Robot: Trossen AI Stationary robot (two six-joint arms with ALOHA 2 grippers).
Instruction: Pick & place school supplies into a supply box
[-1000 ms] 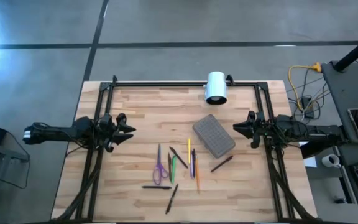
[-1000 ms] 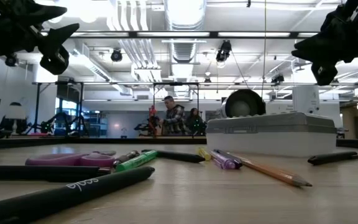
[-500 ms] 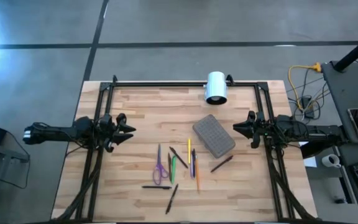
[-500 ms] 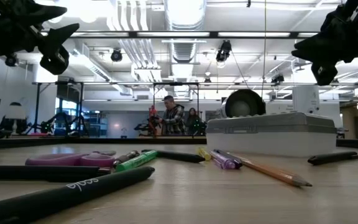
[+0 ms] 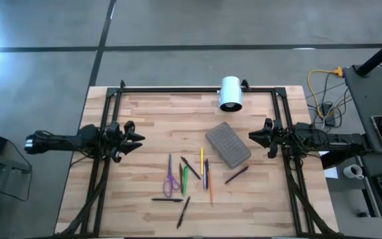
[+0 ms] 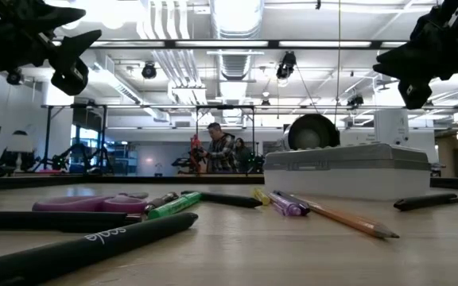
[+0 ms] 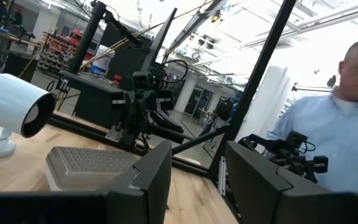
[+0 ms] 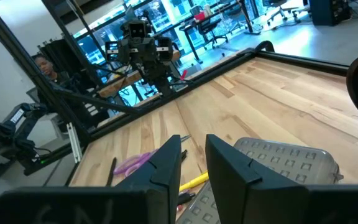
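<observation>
Nothing on the table has moved since the earlier frames; both arms hang where they were, and only the distant people in the room have shifted slightly.

Nearest the front table edge lie 2 black pens (image 5: 176, 206). Just beyond them sits the main cluster of school supplies: purple-handled scissors (image 5: 170, 178), a green marker (image 5: 185, 180), a yellow pencil (image 5: 201, 160) and an orange pencil (image 5: 210, 189), all loose and flat on the wood. They appear scattered to be collected 1 at a time. Another black pen (image 5: 237, 174) lies apart, just in front of the supply box (image 5: 228, 145), which rests closed and turned at an angle near the table's middle. Farther back stands a white cylinder (image 5: 230, 93) at the rear edge.

Level with the box, the left gripper (image 5: 135, 139) waits at the left edge, fingers apart and empty. The right gripper (image 5: 254, 137) waits opposite, near the box, its fingers a narrow gap apart and holding nothing. Neither touches anything, so the task looks unstarted.

Only the high view shows the whole layout. The low view shows the box lid down and both grippers raised above the table. The left wrist view alone shows a person in a light blue shirt (image 7: 340, 134) beside the table.
</observation>
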